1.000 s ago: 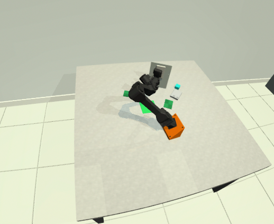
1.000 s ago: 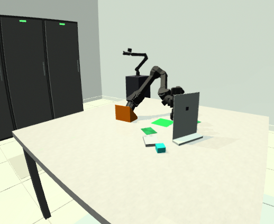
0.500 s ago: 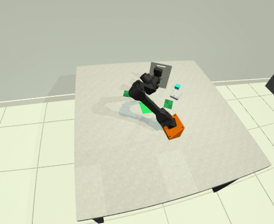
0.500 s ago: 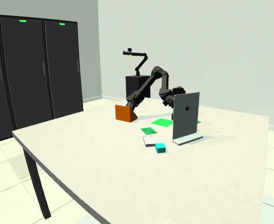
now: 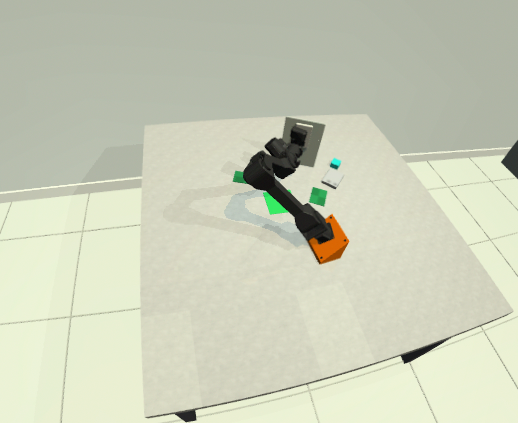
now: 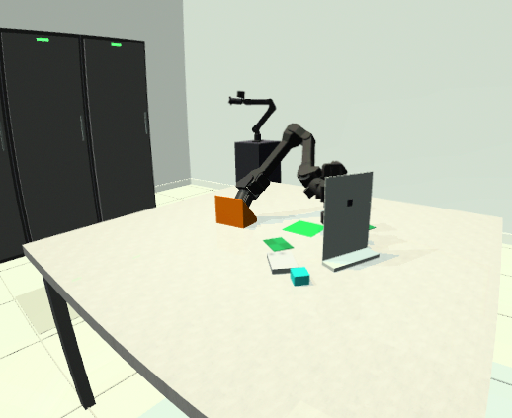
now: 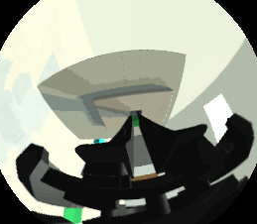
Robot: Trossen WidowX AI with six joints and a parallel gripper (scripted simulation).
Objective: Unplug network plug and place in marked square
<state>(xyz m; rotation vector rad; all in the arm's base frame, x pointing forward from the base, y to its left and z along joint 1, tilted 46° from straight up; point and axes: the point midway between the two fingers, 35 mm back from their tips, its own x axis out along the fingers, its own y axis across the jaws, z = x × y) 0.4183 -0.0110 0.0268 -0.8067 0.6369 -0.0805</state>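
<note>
The upright grey panel [image 5: 317,143] [image 6: 340,233] [image 7: 152,61] stands at the back of the table, with a pale socket block on its front. The plug [image 7: 135,120] shows as a small green piece between the fingertips, in front of the dark socket opening. Its thin tab cannot be made out. My gripper [image 7: 134,117] is shut on the plug, close in front of the socket. In the exterior view the panel hides the fingertips. The bright green square [image 5: 277,205] [image 6: 304,228], apparently the marked square, lies flat on the table under the arm.
Two darker green checkered patches [image 5: 318,196] [image 6: 278,244] lie either side of the bright square. A white flat box [image 5: 332,178] [image 6: 282,261] and a cyan cube [image 5: 335,163] [image 6: 299,276] lie beside the panel. The arm's orange base [image 5: 338,238] [image 6: 229,211] stands farther off.
</note>
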